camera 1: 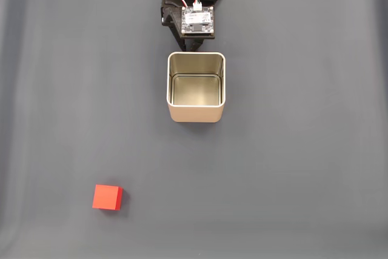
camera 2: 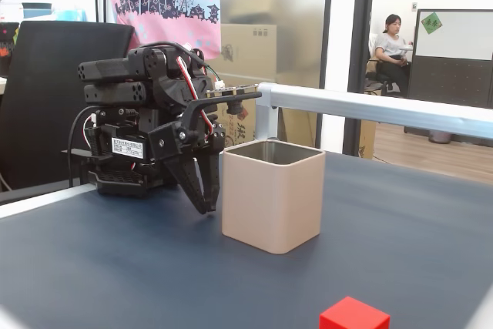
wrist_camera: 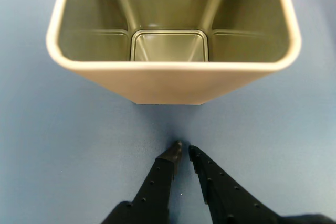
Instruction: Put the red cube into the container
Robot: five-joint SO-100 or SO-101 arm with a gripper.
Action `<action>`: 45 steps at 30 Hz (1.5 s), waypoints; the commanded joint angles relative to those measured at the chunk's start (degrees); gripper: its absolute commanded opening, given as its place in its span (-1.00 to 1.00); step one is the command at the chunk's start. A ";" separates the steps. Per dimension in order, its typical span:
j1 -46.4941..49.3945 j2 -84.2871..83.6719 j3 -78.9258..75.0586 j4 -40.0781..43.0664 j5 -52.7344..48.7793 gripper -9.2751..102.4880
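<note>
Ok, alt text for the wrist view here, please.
An open, empty metal tin stands on a blue-grey table, seen from above. The black gripper points at its near wall, fingertips almost together, holding nothing.

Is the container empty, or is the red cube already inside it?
Empty. The wrist view shows the container's bare bottom; the red cube lies apart on the table.

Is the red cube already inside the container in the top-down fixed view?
No, the red cube sits on the table far from the empty container.
</note>
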 commanded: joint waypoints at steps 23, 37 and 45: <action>1.67 4.39 0.88 0.62 -0.09 -0.82; 13.97 3.96 -0.70 -0.18 -8.00 -0.83; 26.28 2.37 -4.57 -0.70 -14.15 -0.83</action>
